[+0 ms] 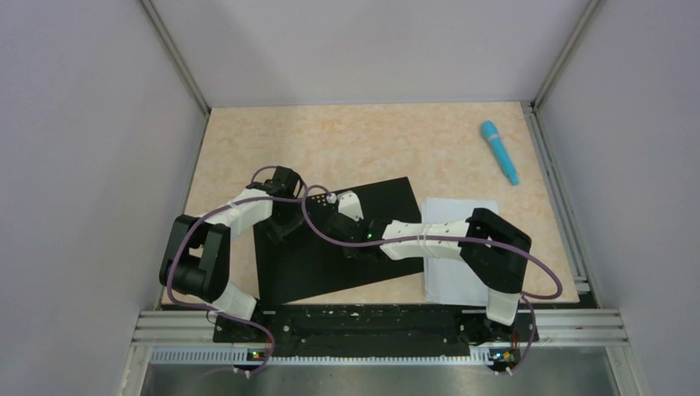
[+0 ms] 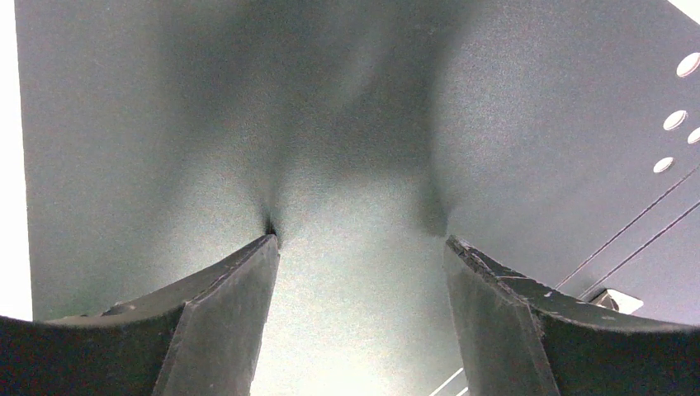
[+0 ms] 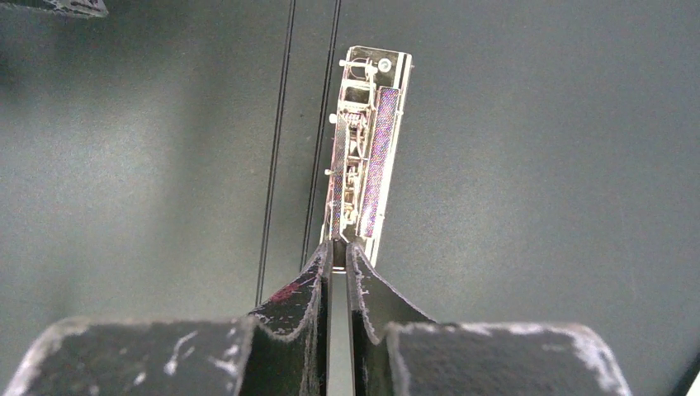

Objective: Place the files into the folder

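- The left arm and right arm are bolted at the near edge of the table [image 1: 371,140]; both reach forward over the folder [image 1: 388,206].
- The files [image 1: 458,214] lie as a flat white stack on the table's near right, just beside the folder's right edge. The right arm's elbow and forearm pass above them, hiding part of the stack.
- The folder lies open in the middle of the table, black inside up, turned a little out of square with the table edge. No sheet lies on it.
- The left gripper [image 2: 359,239] is over the folder's left half. Its claw is spread wide and holds nothing. Both fingertips [image 2: 264,247] are right down at the black surface, which looks dimpled there.
- In the left wrist view, punched holes [image 2: 675,120] and fold lines show to the right.
- The right gripper [image 3: 338,247] is over the folder's middle, along the spine. Its claw is all but closed, only a thin slit between the fingers.
- Its tips meet the near end of the metal clip [image 3: 363,140], which runs away from them beside two fold lines. I cannot tell whether they pinch part of the clip.
- A blue microphone [image 1: 500,151] lies at the far right of the table, well apart from folder and files.
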Controlling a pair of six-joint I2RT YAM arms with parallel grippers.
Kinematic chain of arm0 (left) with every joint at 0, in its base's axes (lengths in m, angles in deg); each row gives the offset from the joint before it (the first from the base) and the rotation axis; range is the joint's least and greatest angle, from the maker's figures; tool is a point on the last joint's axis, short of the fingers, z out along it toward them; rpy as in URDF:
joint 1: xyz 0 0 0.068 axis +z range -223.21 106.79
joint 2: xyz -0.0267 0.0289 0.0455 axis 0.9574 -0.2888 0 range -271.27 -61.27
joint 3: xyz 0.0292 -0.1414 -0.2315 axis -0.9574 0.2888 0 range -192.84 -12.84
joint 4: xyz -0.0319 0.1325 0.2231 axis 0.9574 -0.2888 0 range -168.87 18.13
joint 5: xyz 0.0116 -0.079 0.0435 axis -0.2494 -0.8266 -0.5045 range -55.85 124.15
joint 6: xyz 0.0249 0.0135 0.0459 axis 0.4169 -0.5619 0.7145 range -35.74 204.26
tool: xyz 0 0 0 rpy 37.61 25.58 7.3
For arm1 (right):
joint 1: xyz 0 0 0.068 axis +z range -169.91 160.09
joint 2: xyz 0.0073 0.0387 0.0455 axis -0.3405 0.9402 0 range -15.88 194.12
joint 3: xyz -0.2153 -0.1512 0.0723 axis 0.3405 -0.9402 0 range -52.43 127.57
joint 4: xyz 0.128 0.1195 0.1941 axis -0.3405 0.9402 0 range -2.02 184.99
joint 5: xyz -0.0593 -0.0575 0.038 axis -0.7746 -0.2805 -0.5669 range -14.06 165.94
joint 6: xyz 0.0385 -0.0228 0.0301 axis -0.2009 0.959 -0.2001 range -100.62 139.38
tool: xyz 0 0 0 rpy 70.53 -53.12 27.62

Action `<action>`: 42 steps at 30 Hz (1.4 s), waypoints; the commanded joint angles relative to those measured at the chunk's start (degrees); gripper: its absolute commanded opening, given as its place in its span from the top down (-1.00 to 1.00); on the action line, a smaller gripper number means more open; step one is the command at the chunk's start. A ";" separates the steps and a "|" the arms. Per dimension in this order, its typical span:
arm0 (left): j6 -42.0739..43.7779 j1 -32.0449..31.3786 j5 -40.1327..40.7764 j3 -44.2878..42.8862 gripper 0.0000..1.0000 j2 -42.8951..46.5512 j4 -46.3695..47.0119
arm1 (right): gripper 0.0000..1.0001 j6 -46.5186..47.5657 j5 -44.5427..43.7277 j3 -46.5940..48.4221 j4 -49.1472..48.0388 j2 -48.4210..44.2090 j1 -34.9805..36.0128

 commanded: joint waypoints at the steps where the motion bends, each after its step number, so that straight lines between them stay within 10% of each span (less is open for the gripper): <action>1: 2.77 1.12 4.91 2.51 -0.57 -2.79 2.31 | 0.82 2.36 -1.64 1.20 9.56 -0.27 -2.02; 22: 13.90 -0.57 -0.07 -8.83 -0.57 0.14 3.17 | 0.31 8.60 4.85 10.66 5.23 -4.94 -8.02; 42: 17.82 -0.58 -3.85 -14.44 -0.56 10.82 0.06 | 0.85 9.76 31.84 -7.08 -13.74 -9.96 -8.66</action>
